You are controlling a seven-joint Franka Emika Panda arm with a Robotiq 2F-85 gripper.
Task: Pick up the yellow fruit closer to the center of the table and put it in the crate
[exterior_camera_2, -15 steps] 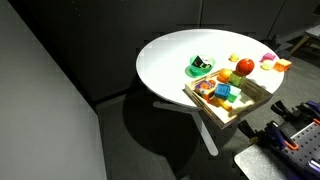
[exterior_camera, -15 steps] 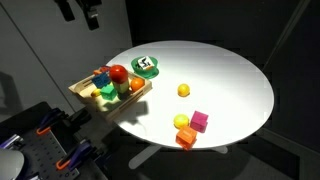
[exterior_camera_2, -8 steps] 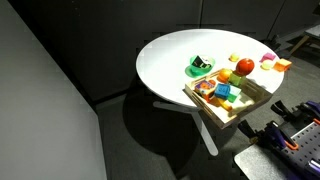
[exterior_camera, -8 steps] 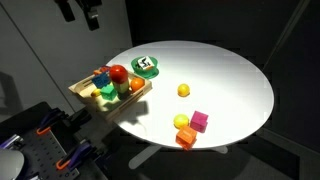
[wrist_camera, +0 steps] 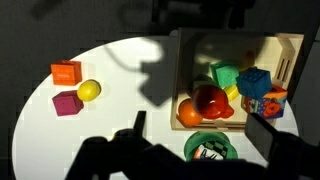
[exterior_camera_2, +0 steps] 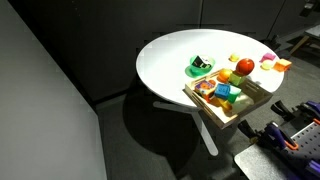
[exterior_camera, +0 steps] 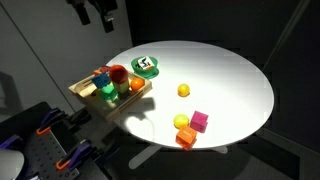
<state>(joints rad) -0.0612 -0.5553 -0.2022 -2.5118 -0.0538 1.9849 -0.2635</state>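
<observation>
Near bench (exterior_camera: 230, 80) centre, in an exterior view, yellow fruit (exterior_camera: 184, 90) sits alone on the white top. It lies at 3 o'clock from the crate (exterior_camera: 130, 100) and well apart from it. Crate rests at the bench's 9 o'clock rim and holds coloured toys (exterior_camera: 118, 74). Wrist view: gripper (wrist_camera: 200, 128) hangs high above the crate side, fingers (wrist_camera: 139, 124) spread wide, holding nothing.
</observation>
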